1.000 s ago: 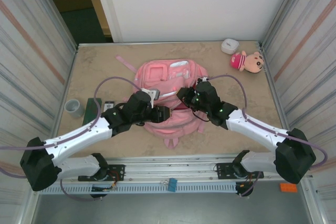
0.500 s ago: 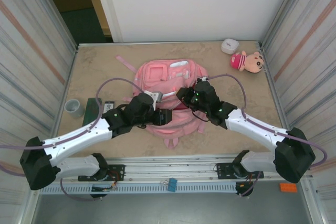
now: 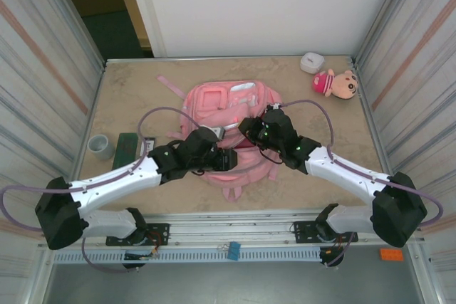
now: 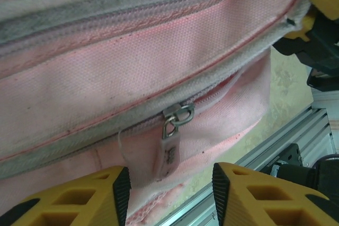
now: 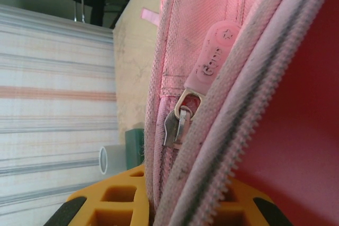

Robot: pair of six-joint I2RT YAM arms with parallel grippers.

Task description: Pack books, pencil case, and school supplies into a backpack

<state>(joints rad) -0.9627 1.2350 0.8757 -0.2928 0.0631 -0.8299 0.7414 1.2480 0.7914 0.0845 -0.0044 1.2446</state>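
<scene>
The pink backpack [image 3: 226,108] lies flat in the middle of the table. My left gripper [image 3: 226,159] is at its near edge. In the left wrist view the gripper [image 4: 170,194] is open, its yellow fingers [image 4: 95,194] on either side of a pale zip pull [image 4: 170,149] that hangs just beyond the tips, untouched. My right gripper [image 3: 246,130] is over the backpack's right middle. In the right wrist view it [image 5: 185,205] is shut on the backpack's zip-edged fabric [image 5: 222,130], beside a metal slider with a pink tab [image 5: 211,62]. The books are out of view.
A dark green box [image 3: 128,146] and a grey cup [image 3: 100,147] stand at the table's left edge. A plush doll [image 3: 336,83] and a small white object [image 3: 311,62] lie at the back right. Striped curtains close in both sides, with the base rail [image 3: 235,222] in front.
My left arm has slid right along the backpack's near edge, and its jaws have narrowed slightly. The right gripper has held its grip in place.
</scene>
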